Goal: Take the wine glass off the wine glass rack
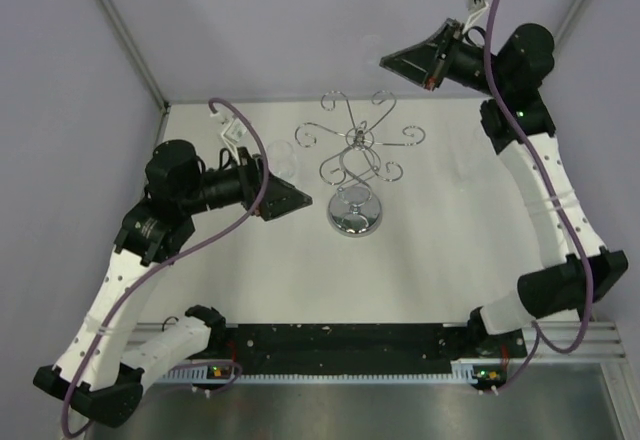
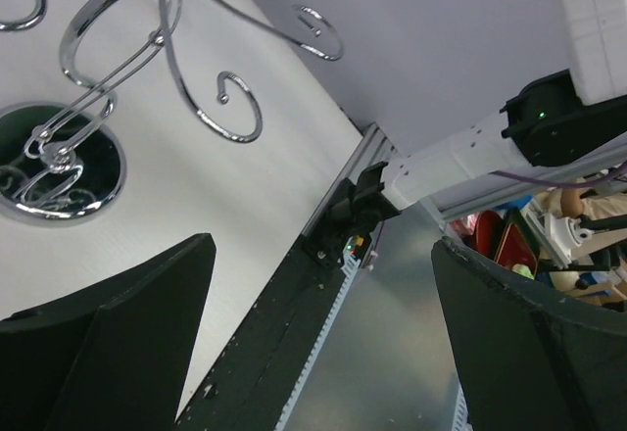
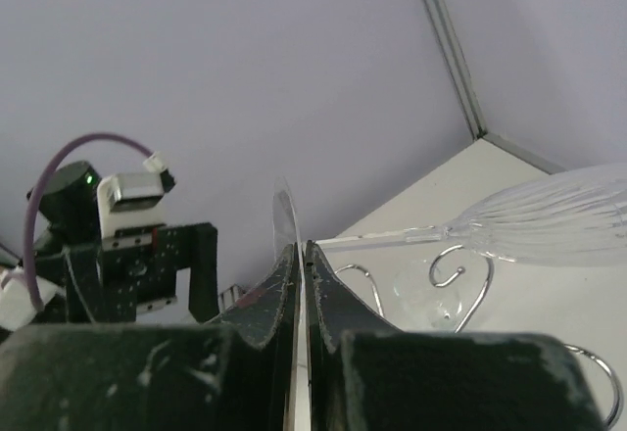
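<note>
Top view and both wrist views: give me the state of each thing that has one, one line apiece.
wine glass: lying sideways, its foot pinched in the right jaws, apparently clear of the rack.
wine glass rack: standing upright on its round base.
right gripper: jaws shut on the glass's foot, raised behind the rack.
left gripper: jaws wide open, empty, beside the rack.

Two arms [image 1: 110, 300] [image 1: 550, 210], one wine glass rack [image 1: 355, 160], two wine glasses [image 3: 549, 220] [image 3: 431, 302]
</note>
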Available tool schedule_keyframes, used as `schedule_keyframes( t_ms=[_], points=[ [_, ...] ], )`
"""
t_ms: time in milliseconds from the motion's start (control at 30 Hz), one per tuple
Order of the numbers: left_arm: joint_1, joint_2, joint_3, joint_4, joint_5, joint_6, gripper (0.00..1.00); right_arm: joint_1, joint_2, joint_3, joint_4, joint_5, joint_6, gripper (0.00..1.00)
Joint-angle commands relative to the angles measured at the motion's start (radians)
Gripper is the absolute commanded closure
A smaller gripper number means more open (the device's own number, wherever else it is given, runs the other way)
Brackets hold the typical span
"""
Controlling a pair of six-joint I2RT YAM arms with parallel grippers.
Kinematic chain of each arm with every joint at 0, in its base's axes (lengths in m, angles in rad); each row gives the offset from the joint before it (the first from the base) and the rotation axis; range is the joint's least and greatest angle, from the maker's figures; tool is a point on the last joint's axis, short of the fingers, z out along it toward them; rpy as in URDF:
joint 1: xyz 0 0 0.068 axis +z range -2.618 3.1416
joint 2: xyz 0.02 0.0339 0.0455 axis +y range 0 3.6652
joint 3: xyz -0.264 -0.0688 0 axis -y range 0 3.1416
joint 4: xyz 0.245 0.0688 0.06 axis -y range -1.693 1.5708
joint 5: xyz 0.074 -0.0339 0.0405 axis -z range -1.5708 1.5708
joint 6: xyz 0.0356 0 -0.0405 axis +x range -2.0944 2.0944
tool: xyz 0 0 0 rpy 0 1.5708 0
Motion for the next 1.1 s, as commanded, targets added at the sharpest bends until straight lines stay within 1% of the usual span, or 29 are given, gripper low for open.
schedule_keyframes(
  t_ms=[0, 167, 200, 267, 300, 433, 567, 733, 800, 933, 1067],
  points=[
    [0.0, -0.009, 0.029, 0.206, 0.099, -0.139, 0.02, 0.034, -0.206, -0.074, 0.002, -0.088, -0.241, 1.0],
    [-0.001, -0.018, 0.002, 0.324, 0.132, -0.263, 0.02, 0.103, -0.349, -0.189, -0.055, -0.131, -0.4, 1.0],
    [-0.001, -0.021, -0.004, 0.341, 0.139, -0.291, 0.02, 0.121, -0.375, -0.203, -0.065, -0.125, -0.448, 1.0],
    [-0.003, -0.028, -0.012, 0.367, 0.145, -0.326, 0.02, 0.17, -0.42, -0.218, -0.168, -0.099, -0.541, 1.0],
    [-0.003, -0.031, -0.018, 0.381, 0.146, -0.345, 0.02, 0.195, -0.44, -0.226, -0.183, -0.087, -0.578, 1.0],
    [-0.003, -0.052, -0.055, 0.473, 0.157, -0.438, 0.02, 0.307, -0.495, -0.264, -0.231, -0.061, -0.663, 1.0],
    [-0.003, -0.07, -0.067, 0.51, 0.151, -0.497, 0.02, 0.46, -0.513, -0.27, -0.35, 0.061, -0.842, 1.0],
    [-0.003, -0.086, -0.08, 0.508, 0.125, -0.526, 0.02, 0.623, -0.524, -0.324, -0.375, 0.206, -0.994, 1.0],
    [-0.003, -0.087, -0.084, 0.502, 0.116, -0.529, 0.02, 0.695, -0.52, -0.326, -0.406, 0.288, -1.074, 1.0],
    [-0.003, -0.095, -0.089, 0.5, 0.1, -0.534, 0.02, 0.79, -0.495, -0.318, -0.432, 0.41, -1.137, 1.0],
    [-0.003, -0.09, -0.096, 0.5, 0.099, -0.535, 0.02, 0.878, -0.474, -0.333, -0.409, 0.542, -1.198, 1.0]
  ],
)
